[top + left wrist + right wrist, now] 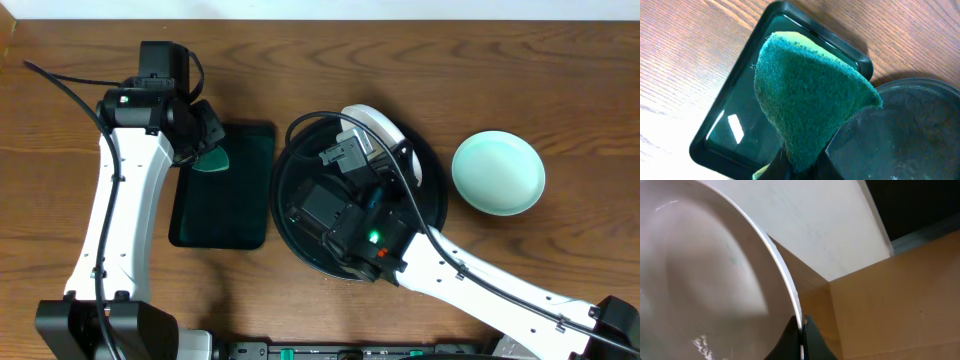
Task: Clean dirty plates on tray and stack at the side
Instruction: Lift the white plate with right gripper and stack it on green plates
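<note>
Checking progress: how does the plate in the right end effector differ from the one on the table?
The gripped plate is tilted over the round tray; the table plate lies flat on wood. The gripped one looks white, the other teal-tinted. Both are small and round.

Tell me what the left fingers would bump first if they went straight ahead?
Probably the rectangular black tray: the sponge held by the left gripper points at it and would touch first, though depth is unclear.

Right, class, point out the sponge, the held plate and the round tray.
sponge (810,95): left wrist view, green scouring face.
held plate (705,270): right wrist view, white face.
round tray (279,205): overhead view, left rim.
</note>
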Robot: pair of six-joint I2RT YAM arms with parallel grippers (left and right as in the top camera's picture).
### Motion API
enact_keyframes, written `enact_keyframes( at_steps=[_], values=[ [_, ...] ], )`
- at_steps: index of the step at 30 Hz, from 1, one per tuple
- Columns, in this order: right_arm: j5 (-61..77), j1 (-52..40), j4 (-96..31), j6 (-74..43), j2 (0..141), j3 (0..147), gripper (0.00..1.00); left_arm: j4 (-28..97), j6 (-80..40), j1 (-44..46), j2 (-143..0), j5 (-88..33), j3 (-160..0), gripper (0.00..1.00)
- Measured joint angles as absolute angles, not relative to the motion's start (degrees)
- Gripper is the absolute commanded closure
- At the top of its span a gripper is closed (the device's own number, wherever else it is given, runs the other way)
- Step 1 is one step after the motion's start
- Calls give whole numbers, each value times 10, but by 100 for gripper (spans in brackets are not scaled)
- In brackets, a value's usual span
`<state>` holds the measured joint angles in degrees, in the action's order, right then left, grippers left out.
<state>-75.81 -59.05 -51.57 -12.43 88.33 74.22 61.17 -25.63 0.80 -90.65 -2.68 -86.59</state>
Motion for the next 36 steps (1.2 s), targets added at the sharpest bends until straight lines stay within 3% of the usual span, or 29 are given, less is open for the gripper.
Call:
enact_keyframes(
  at_steps=[6, 10, 17, 21, 28, 36],
  values=[
    [-633, -573, -521, -129, 883, 742, 99, 612, -256, 8, -907, -27, -866, 93],
    [-471, -521, -520, -149, 883, 742, 99, 612, -256, 8, -907, -27, -866, 93],
    [-155, -337, -517, -172, 881, 742, 99, 616, -256, 8, -907, -27, -866, 93],
    [0, -161, -527, -187, 868, 742, 99, 616, -256, 8, -907, -27, -866, 93],
    [54, 77, -557, -211, 862, 740, 99, 618, -256, 8, -907, -27, -866, 93],
    [28, 201, -495, -218, 858, 656, 99, 618, -256, 8, -907, -27, -866, 93]
  ],
)
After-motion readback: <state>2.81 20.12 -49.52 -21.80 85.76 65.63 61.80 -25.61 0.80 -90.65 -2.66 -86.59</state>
